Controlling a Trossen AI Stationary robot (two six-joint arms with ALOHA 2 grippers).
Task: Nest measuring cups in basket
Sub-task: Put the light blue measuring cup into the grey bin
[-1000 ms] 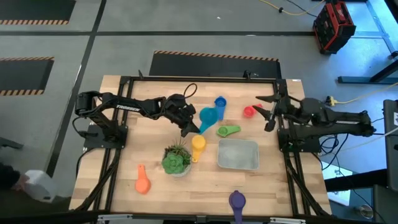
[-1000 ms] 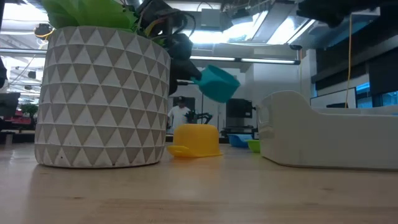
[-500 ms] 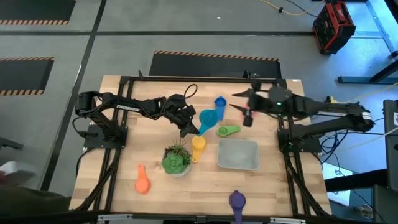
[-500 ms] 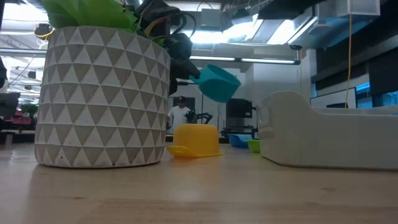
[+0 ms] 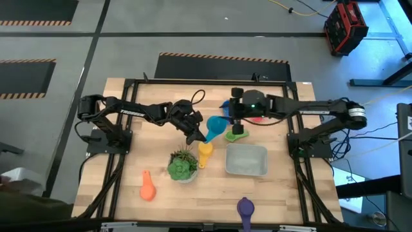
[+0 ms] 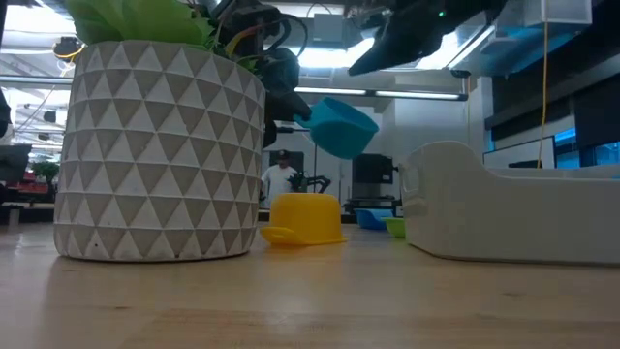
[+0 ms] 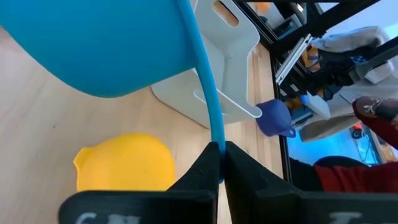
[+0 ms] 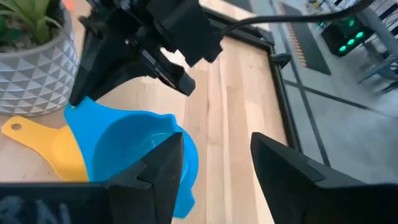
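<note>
Far left on your wooden table (image 5: 129, 187) lies the small orange plastic scoop (image 5: 147, 187), flat and well apart from everything else. Next comes the green spiky plant in its white triangle-patterned pot (image 5: 182, 165), with the yellow plastic scoop (image 5: 205, 150) just beside it. Your left gripper (image 5: 198, 134) hangs above that yellow one, fingers pinched tight on the thin handle of the big teal plastic measuring cup (image 5: 216, 125), which is clear of the table and tilted in the low view. The right gripper (image 5: 237, 115) sits right over the teal cup's far side, fingers apart with nothing between them. A lime green scoop (image 5: 235, 135) lies under it, I think, though it's partly covered. The translucent greyish rectangular plastic basket (image 5: 246, 160) sits just right of the table's middle with no cups inside, and the purple scoop (image 5: 245, 209) lies at the front edge.
</note>
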